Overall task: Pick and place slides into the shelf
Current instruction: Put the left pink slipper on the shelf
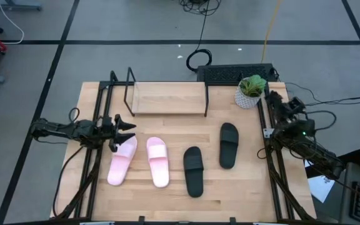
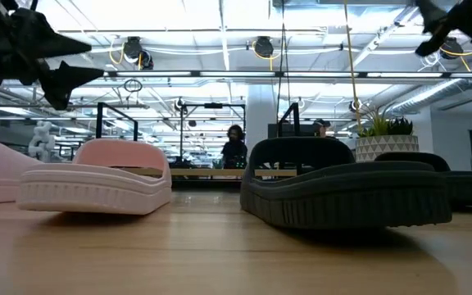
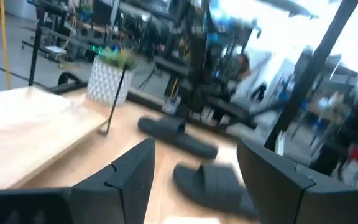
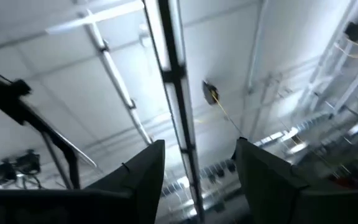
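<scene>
Two light pink slides and two black slides lie sole-down on the tabletop, side by side. The shelf, a light-wood board on a black wire frame, stands at the table's far side with nothing on it. My left gripper is open and hovers over the far end of the leftmost pink slide; the low view shows my left gripper well above the slides. My right gripper is open, moving at the table's right edge, and faces the ceiling.
A small potted plant in a white pot stands at the far right corner, beside the shelf. Black arm frames run along the left edge and right edge. Bare wood lies between the slides and the shelf. People show in the room beyond.
</scene>
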`<state>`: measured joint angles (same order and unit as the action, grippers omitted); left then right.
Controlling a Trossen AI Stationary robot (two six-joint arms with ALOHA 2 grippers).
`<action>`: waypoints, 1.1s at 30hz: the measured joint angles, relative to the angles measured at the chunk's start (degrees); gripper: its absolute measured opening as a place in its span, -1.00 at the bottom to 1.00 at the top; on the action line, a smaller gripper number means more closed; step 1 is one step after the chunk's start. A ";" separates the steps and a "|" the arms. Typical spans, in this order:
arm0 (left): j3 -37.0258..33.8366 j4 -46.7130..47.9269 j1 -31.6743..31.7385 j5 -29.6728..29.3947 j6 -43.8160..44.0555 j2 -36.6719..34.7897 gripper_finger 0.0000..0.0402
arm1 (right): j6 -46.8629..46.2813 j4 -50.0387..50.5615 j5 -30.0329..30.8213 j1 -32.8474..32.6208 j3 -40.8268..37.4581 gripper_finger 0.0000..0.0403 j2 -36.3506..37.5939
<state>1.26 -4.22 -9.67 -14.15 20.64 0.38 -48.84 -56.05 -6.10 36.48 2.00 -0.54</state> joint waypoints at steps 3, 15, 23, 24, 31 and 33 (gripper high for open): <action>0.00 -4.72 0.02 -2.83 2.60 -0.02 0.12 | 0.05 -2.17 0.07 0.01 0.64 -0.08 0.00; 0.03 -29.20 0.01 0.80 15.81 -0.02 0.12 | 0.66 -0.91 -0.06 0.01 6.74 -0.08 -6.22; 14.15 -11.36 -0.66 5.60 13.62 2.44 0.12 | 3.77 -1.09 -7.67 -0.01 17.80 -0.08 -15.79; 17.46 -7.41 -1.01 5.39 13.18 4.07 0.12 | 4.31 -1.05 -9.71 -0.01 19.88 -0.08 -17.34; 41.63 14.00 -3.88 5.20 9.89 20.81 0.12 | 4.64 -0.19 -24.71 -1.14 35.88 -0.08 -29.46; 48.77 21.66 -5.34 5.20 11.28 26.75 0.12 | 4.66 1.31 -27.83 -2.50 39.89 -0.08 -32.95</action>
<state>50.03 17.44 -15.01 -8.95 31.92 27.13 -44.18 -54.74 -33.92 33.98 41.89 -33.49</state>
